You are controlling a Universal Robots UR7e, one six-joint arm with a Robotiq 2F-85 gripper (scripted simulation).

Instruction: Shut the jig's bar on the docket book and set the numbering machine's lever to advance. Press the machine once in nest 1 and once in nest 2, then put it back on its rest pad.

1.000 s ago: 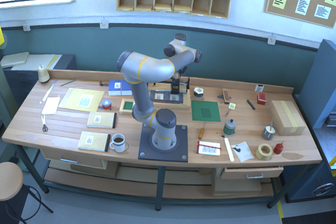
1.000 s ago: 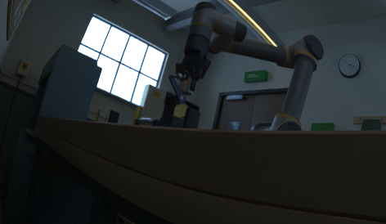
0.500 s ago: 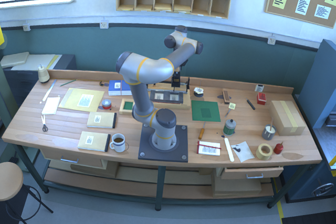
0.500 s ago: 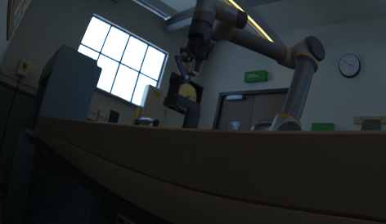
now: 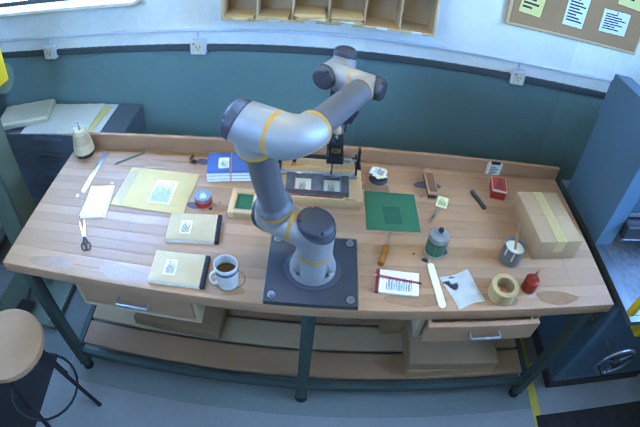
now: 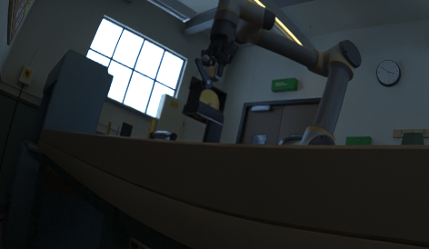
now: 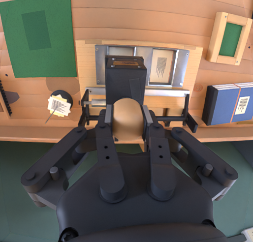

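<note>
The numbering machine (image 7: 125,80), a black box with a round wooden knob (image 7: 128,118), hangs in the closed grip of my gripper (image 7: 127,114) above the jig (image 5: 320,183), lifted off the bench (image 6: 205,102). In the wrist camera its body covers one nest of the jig's grey plate, while the other nest (image 7: 161,66) shows a docket page with printed lines. The jig's bar (image 7: 162,92) stands raised along the far edge of the plate. The green rest pad (image 5: 392,211) lies on the bench to the right of the jig in the side camera.
A cardboard box (image 5: 548,224) sits at the bench's right end. A blue book stack (image 5: 226,166) lies left of the jig, with a small framed green pad (image 5: 242,202) in front of it. A paper spike (image 5: 378,174) and a brush (image 5: 430,182) stand right of the jig.
</note>
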